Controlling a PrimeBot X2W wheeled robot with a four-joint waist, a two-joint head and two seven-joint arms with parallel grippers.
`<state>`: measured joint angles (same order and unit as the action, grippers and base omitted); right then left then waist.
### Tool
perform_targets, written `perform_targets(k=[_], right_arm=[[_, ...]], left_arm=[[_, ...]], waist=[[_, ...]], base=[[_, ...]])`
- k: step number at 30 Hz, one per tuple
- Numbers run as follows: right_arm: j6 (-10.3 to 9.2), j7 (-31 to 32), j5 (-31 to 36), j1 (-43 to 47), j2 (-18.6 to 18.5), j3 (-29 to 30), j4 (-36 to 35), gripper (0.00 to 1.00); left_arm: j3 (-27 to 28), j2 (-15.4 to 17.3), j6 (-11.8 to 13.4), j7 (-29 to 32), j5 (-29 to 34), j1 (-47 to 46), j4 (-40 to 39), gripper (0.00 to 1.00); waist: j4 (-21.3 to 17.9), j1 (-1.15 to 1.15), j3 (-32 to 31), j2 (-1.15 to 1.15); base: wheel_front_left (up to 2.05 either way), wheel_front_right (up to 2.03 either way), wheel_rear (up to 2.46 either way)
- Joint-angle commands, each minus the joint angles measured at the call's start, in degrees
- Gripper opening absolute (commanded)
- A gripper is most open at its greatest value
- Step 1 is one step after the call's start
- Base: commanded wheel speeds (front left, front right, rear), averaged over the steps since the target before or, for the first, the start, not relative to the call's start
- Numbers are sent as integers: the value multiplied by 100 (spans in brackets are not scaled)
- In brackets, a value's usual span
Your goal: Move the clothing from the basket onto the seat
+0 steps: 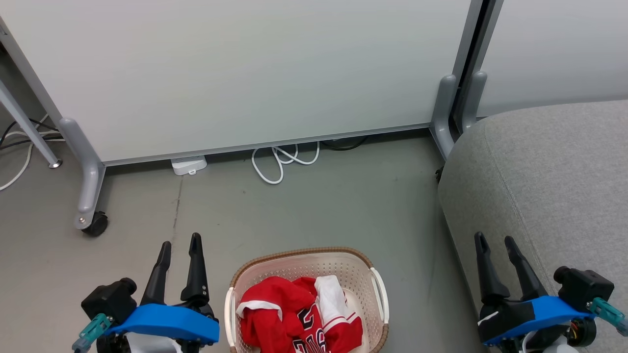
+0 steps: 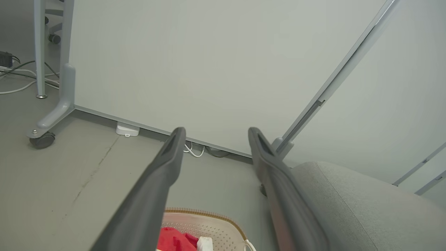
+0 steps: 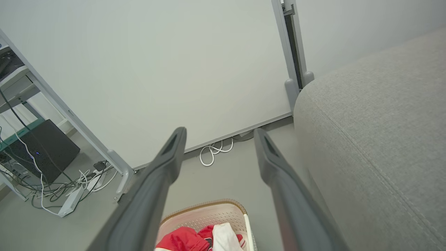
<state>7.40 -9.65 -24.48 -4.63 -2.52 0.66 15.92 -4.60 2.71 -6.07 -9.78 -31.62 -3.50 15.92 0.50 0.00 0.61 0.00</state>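
Head view: floor [image 1: 417, 289] between basket [image 1: 300, 253], seat [image 1: 564, 186]

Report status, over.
Left gripper open, empty. Right gripper open, empty. Clothing in basket, untouched. Sofa to the right, nothing in between.

From the head: looking forward and steeply down at the floor [image 1: 343, 206], with the basket [image 1: 304, 253] at the bottom edge and the seat [image 1: 549, 171] at right. From the left wrist: lower, looking along the left hand [image 2: 216, 131] toward the white panel [image 2: 209, 62]. From the right wrist: likewise along the right hand [image 3: 220, 130]. Shared by all three: basket, seat, white panel and the coiled white cable [image 1: 282, 171].
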Motion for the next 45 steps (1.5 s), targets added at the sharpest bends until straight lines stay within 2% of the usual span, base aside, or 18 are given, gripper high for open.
perform_targets(k=[1, 45], right_arm=[[10, -55, 145, -144, -43, -4, -24, 100], [10, -436, 2107, -235, -49, 129, 132, 100]], left_arm=[[-29, 10, -26, -61, 122, -140, -20, 100], [-248, 26, 153, -552, 1601, -193, 123, 100]], waist=[[0, 0, -1, 0], [26, 0, 81, 0]], base=[[0, 0, 0], [0, 0, 0]])
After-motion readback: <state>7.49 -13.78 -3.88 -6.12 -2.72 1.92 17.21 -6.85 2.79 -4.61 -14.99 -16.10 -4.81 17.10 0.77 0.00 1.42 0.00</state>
